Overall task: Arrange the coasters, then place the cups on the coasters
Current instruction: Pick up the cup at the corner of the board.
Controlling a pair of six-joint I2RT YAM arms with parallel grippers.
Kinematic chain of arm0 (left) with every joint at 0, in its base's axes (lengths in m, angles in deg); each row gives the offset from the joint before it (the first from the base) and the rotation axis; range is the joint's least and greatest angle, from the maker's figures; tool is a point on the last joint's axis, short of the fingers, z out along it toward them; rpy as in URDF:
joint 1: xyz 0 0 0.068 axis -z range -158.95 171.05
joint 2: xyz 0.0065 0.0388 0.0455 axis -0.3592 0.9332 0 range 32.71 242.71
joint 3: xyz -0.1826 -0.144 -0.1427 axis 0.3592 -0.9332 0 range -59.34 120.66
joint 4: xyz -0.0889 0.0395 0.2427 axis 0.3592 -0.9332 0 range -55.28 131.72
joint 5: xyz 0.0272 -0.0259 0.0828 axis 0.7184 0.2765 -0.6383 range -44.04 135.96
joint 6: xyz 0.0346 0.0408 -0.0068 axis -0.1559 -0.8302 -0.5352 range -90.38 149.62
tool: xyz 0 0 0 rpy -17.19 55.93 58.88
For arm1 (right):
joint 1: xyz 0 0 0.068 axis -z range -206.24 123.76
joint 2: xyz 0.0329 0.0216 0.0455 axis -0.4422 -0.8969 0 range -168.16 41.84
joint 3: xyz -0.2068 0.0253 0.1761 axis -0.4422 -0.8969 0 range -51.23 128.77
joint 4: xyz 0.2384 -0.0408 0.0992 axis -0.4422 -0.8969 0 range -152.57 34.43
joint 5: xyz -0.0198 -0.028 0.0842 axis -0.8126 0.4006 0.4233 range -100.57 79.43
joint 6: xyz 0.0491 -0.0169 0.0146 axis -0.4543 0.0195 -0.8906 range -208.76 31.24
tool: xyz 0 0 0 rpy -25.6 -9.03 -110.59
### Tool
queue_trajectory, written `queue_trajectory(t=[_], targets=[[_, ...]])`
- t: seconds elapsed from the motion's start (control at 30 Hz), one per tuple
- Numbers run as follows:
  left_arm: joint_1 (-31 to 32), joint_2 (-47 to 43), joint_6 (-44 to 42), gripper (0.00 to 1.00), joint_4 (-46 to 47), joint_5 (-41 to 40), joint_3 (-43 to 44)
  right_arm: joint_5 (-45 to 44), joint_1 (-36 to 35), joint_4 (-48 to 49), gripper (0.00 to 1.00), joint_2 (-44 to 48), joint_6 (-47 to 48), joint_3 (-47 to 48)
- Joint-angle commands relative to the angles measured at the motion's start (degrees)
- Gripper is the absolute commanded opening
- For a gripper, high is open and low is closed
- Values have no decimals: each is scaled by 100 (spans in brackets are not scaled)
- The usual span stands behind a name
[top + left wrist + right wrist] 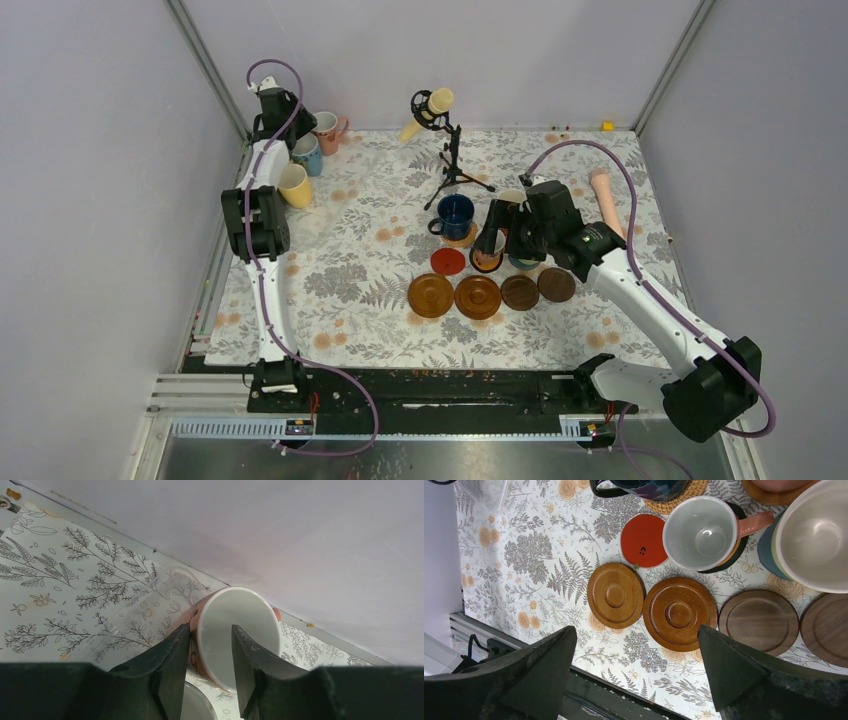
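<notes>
Two end effectors work at opposite ends of the bench [350, 300]. In the far left corner, the left end effector [210, 628] straddles the wall of the pink cup [235, 610]. One finger [170, 660] lies against the outside and the other hangs inside the bowl with a gap to the wall, so I read the jaws as partly apart and not yet gripping. The right end effector [636, 629] stands wide open and empty above the row of four wooden coasters [679, 614], all bare, as is the red coaster [643, 540]. Beyond them the navy cup [455, 215] sits on the woven tan coaster [684, 492], and the pink-handled cup [699, 532] sits on the black-rimmed coaster [723, 566]. The light blue cup [308, 155] and the yellow cup [294, 185] stand beside the pink one. I judge three hazards. A pinch on one thin wall holds the cup off-centre, so it may swing or slip when lifted. A neighbouring rim sits just under the fingers and could be knocked. The enclosure wall close behind leaves me little room to draw back.
</notes>
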Motion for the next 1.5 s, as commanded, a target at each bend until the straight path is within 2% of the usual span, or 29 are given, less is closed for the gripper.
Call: queue_trajectory(t=[0.0, 0.23, 0.53, 1.0, 1.23, 1.47], targets=[[2, 87, 139, 36, 267, 319, 111, 75, 23, 34, 99, -1, -17, 231], [4, 110, 160, 36, 234, 428, 45, 107, 25, 36, 99, -13, 17, 274], [0, -191, -265, 32, -7, -128, -233, 121, 21, 8, 99, -31, 83, 366], [29, -46, -466, 32, -230, 111, -213, 97, 21, -57, 99, -56, 181, 474], [32, -80, -554, 15, -377, 98, -219, 105, 21, -58, 99, -127, 177, 507], [35, -254, -394, 1, -100, 435, -460, 88, 21, -57, 99, -126, 202, 546]])
